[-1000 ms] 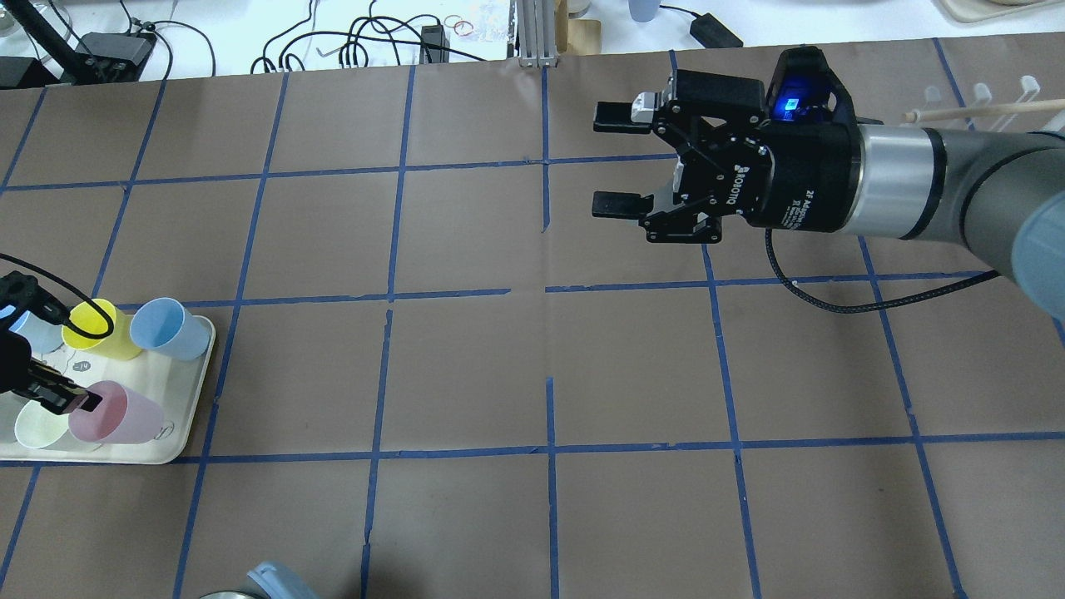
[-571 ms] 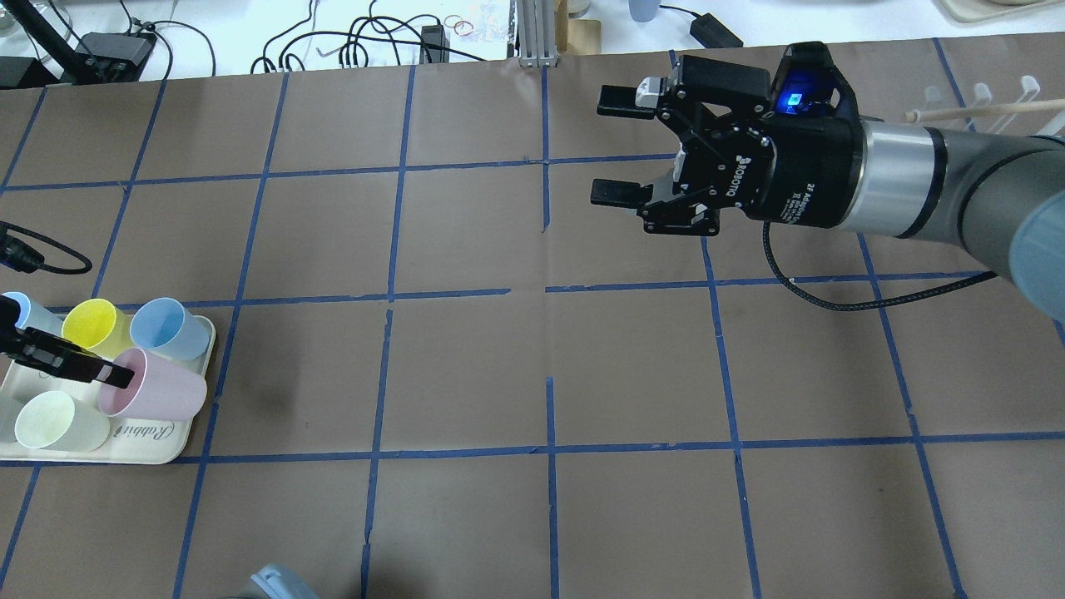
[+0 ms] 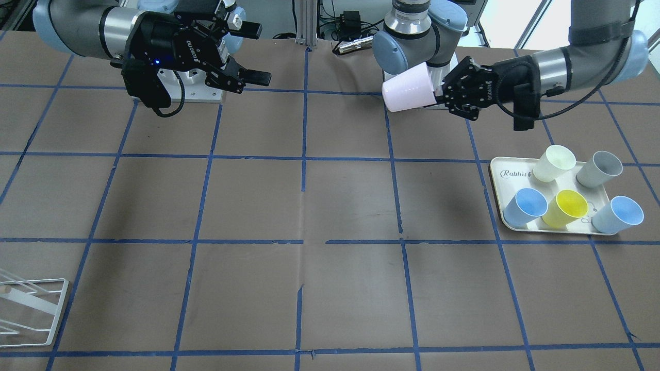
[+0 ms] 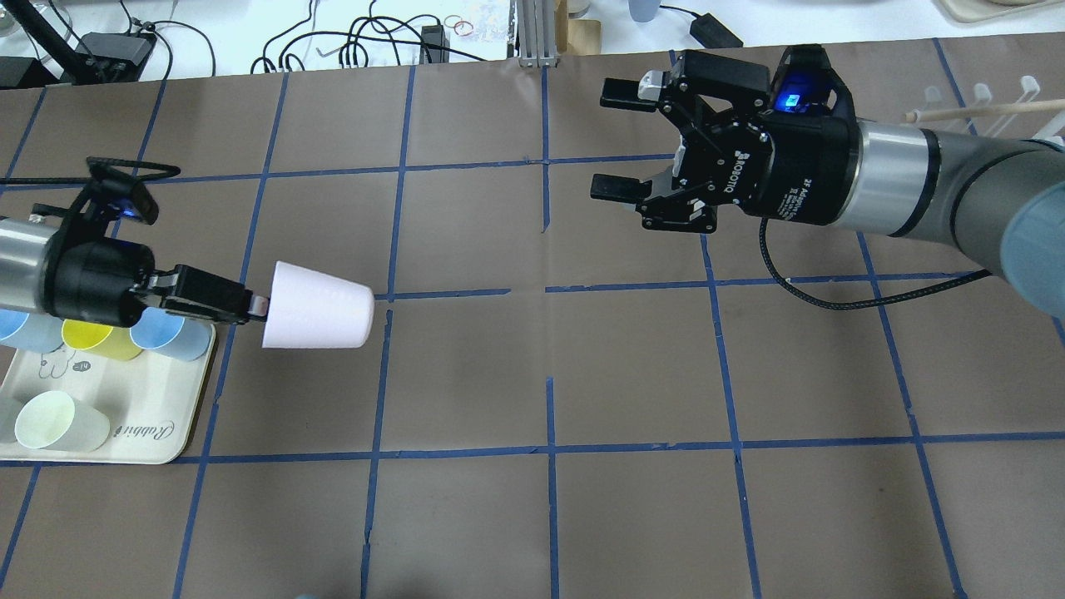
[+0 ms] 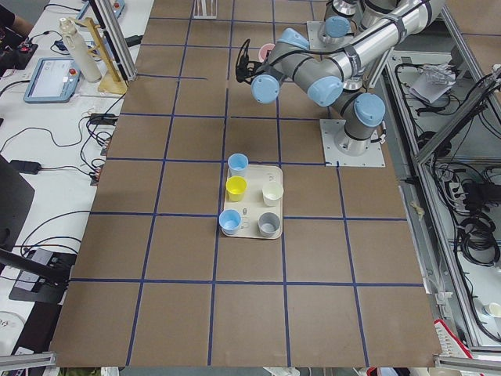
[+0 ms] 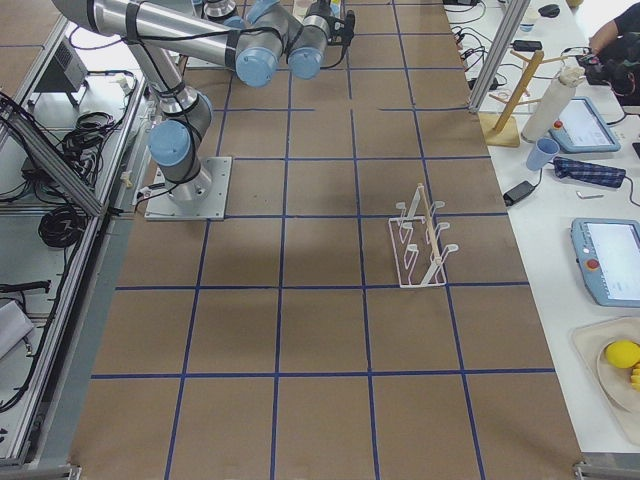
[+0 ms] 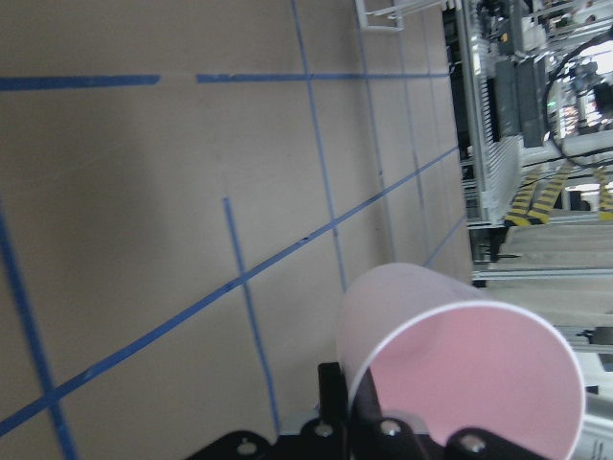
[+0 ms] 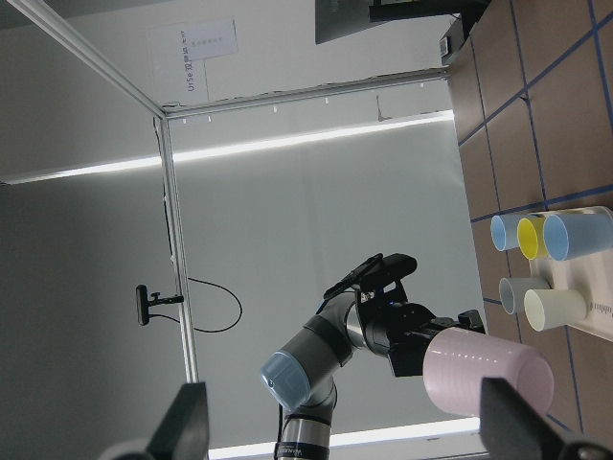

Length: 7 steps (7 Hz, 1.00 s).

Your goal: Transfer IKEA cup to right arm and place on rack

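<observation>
The left gripper (image 4: 258, 307) clamped the rim of the pink cup (image 4: 318, 317), held sideways aloft just beside the tray (image 4: 179, 434). Light and likely slick, it wanted the wide-open right gripper (image 4: 616, 137) across its bare middle.

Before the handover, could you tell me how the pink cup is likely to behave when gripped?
Probably light: the left gripper holds the cup out sideways by its rim alone. Its smooth, tapered wall might slip in the right gripper, now open, unless squeezed squarely. Round, it would likely roll if dropped.

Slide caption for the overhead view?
Left gripper holds the pink IKEA cup sideways, bottom toward the open right gripper.
</observation>
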Motion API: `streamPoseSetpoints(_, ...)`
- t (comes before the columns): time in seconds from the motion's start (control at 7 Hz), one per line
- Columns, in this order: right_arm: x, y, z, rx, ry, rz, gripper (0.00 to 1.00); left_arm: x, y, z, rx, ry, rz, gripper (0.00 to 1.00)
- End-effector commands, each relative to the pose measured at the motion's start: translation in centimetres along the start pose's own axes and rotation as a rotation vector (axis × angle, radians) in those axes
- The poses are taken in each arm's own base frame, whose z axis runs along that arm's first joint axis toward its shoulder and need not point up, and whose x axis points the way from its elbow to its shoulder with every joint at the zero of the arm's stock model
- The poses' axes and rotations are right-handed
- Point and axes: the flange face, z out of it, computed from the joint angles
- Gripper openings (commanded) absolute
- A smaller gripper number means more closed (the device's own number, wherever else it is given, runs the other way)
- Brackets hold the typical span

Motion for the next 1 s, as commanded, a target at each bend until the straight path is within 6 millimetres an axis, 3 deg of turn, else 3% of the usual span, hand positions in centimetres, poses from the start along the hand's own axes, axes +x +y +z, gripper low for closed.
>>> streamPoseSetpoints(0.0, 0.3, 0.2, 0.1, -0.002, 0.001, 0.02, 1.0, 4.9, -2.2, 9.6, 0.074, 0.182, -0.054, 0.0)
streamPoseSetpoints(0.14, 0.3, 0.1, 0.0, -0.002, 0.005, 0.024, 1.0, 5.7, -2.4, 11.0, 0.119, 0.23, -0.063, 0.0)
streamPoseSetpoints(0.43, 0.4, 0.2, -0.1, -0.002, 0.008, 0.035, 1.0, 6.5, -3.0, 11.4, 0.195, 0.279, -0.073, 0.0)
streamPoseSetpoints(0.57, 0.5, 0.2, -0.1, -0.002, 0.007, 0.037, 1.0, 7.2, -3.2, 13.1, 0.231, 0.329, -0.082, 0.0)
streamPoseSetpoints(0.86, 0.7, 0.6, 0.1, -0.007, 0.008, 0.078, 1.0, 7.2, -2.7, 13.6, 0.249, 0.345, -0.094, 0.0)
